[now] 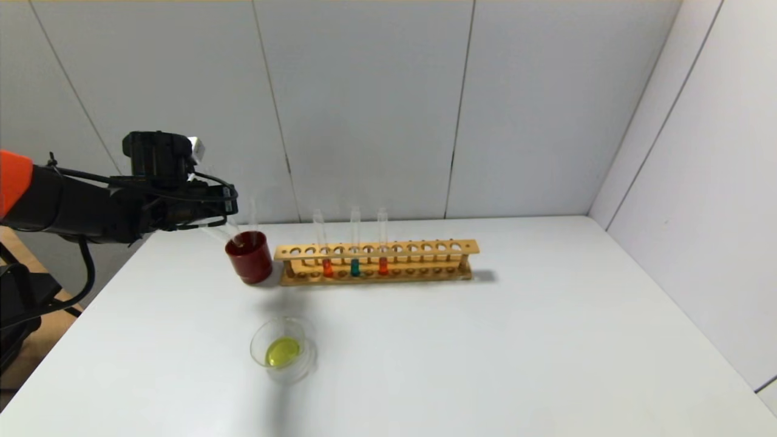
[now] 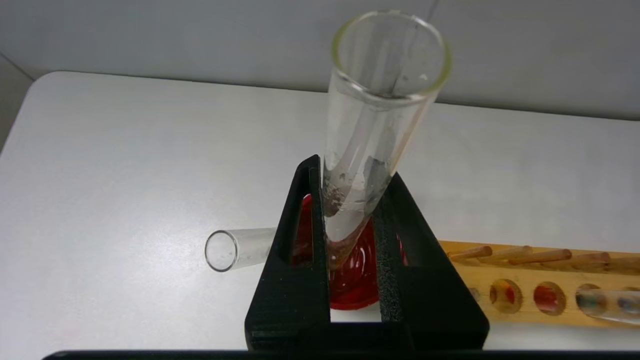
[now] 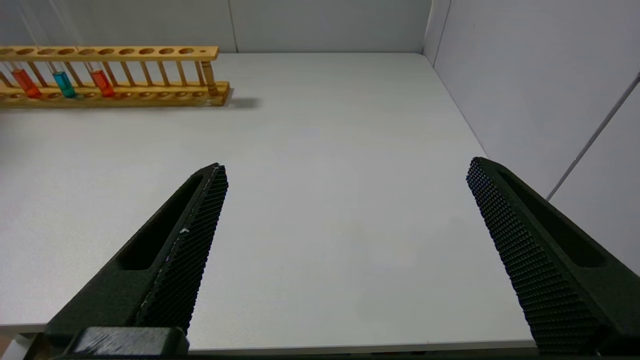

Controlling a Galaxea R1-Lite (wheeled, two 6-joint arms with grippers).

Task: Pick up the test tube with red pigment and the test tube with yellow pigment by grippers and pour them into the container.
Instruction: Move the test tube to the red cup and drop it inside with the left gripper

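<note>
My left gripper (image 1: pixel 234 206) (image 2: pixel 352 170) is shut on an empty clear test tube (image 2: pixel 380 100) (image 1: pixel 252 218), whose rounded bottom rests inside the dark red cup (image 1: pixel 250 264) (image 2: pixel 352 287). No tube with yellow liquid shows. The clear glass dish (image 1: pixel 255 340) sits at the front of the table and holds yellow liquid. Two tubes with red-orange liquid (image 1: pixel 327 267) (image 1: pixel 383 266) stand in the wooden rack (image 1: pixel 425 247). They also show in the right wrist view (image 3: pixel 25 83) (image 3: pixel 102 82). My right gripper (image 3: pixel 345 170) is open and empty over the table's near right part.
A second empty tube (image 2: pixel 235 248) (image 1: pixel 213 233) leans out of the red cup towards my left arm. A tube with green liquid (image 1: pixel 355 267) (image 3: pixel 63 84) stands between the two red ones. Grey walls close the back and right sides.
</note>
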